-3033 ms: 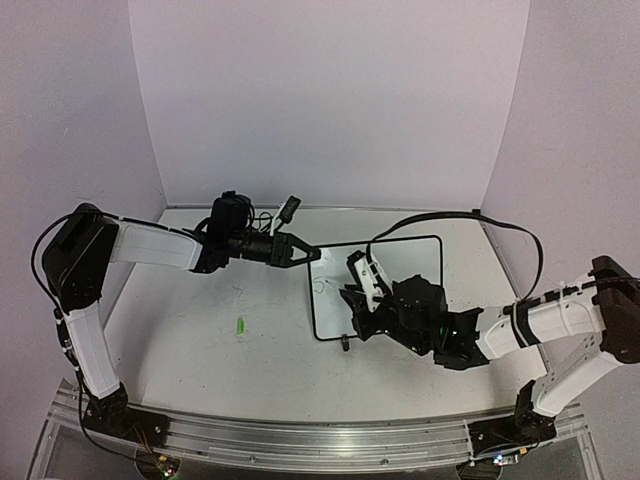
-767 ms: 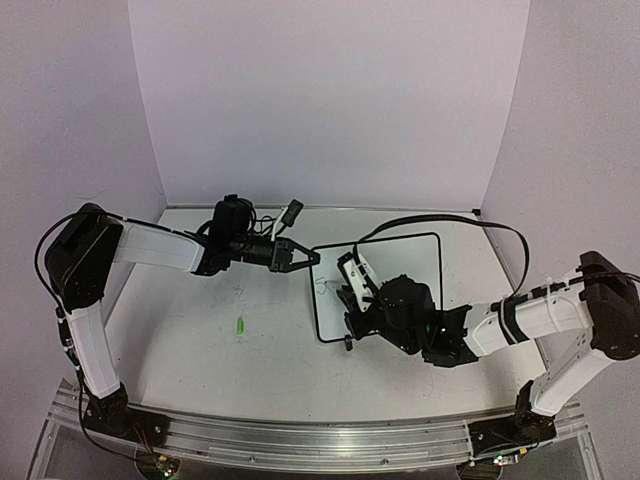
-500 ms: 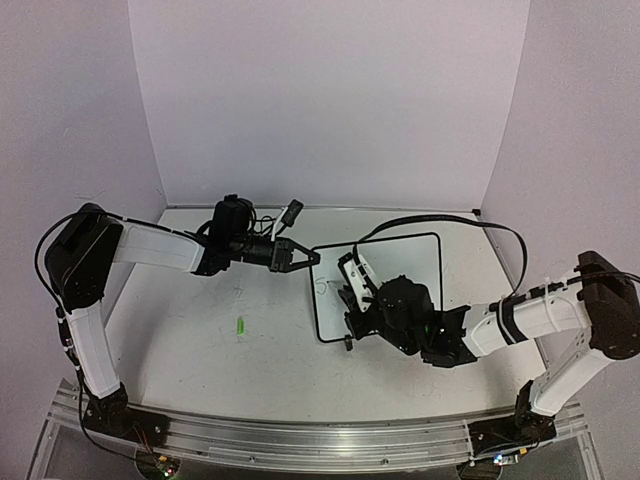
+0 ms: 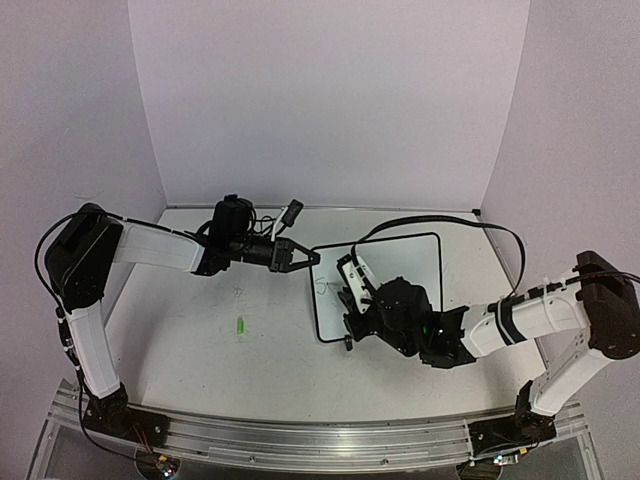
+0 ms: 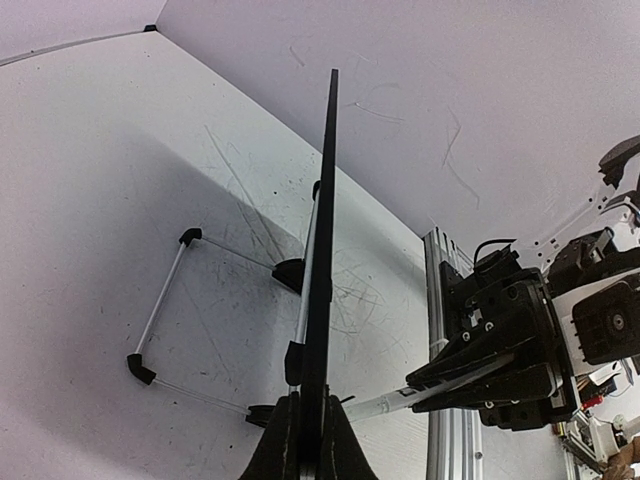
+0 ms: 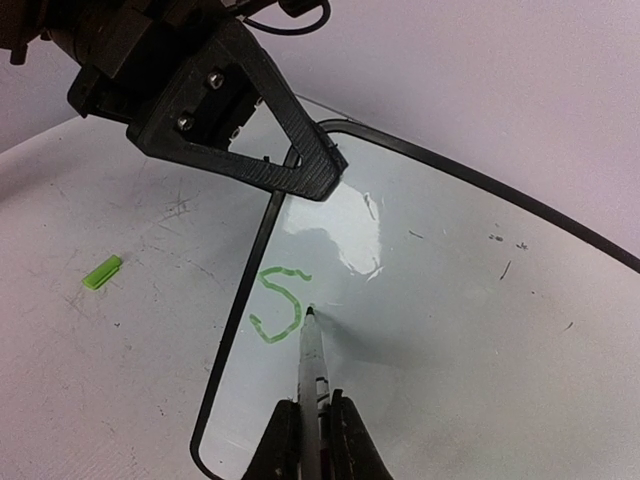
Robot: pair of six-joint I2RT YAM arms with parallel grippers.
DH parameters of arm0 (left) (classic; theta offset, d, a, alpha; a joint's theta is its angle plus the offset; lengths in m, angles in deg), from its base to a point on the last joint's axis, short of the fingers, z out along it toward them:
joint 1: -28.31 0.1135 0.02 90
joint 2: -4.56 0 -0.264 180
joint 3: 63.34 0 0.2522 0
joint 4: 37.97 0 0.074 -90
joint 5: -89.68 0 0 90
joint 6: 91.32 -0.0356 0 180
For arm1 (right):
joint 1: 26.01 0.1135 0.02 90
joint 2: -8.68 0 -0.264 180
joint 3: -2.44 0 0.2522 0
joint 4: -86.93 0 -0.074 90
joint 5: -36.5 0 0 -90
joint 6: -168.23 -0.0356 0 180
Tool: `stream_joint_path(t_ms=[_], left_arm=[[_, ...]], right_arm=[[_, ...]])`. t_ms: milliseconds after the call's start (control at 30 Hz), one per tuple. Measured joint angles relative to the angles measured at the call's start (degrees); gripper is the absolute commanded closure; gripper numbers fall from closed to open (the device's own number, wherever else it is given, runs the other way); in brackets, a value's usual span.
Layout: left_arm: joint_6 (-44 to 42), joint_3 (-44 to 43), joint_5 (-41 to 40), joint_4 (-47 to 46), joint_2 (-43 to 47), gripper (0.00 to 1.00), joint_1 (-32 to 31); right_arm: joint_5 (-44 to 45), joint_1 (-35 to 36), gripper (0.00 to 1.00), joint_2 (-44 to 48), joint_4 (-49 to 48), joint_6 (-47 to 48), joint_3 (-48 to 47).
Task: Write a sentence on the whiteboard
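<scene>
The whiteboard [image 4: 405, 258] lies on the table, glossy white in a thin black frame [image 6: 232, 330]. My left gripper [image 4: 305, 257] is shut on its left edge, which runs edge-on between the jaws [image 5: 308, 440]. The sentence [image 6: 275, 305] consists of one green letter S near that edge, also visible from above [image 4: 322, 285]. My right gripper [image 6: 312, 440] is shut on a white marker [image 6: 312, 365]. The marker's tip rests on the board just right of the S. The marker [image 5: 405, 402] also shows in the left wrist view.
A small green cap [image 4: 241, 325] lies on the table left of the board, also seen as a green cap [image 6: 101, 272] in the right wrist view. The board's wire stand [image 5: 160, 310] sticks out underneath. A black cable [image 4: 440, 218] arcs over the board's far side.
My right gripper has shifted slightly left and the green S has been completed on the board. The marker tip now sits just right of the letter. The left arm has moved slightly.
</scene>
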Motion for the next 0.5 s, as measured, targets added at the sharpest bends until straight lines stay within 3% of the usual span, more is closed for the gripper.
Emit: stream_joint_path(t_ms=[500], left_arm=[[-0.1, 0.0, -0.1, 0.0, 0.0, 1.00, 0.0]], right_arm=[[-0.5, 0.2, 1.00, 0.0, 1.4, -2.1, 0.0]])
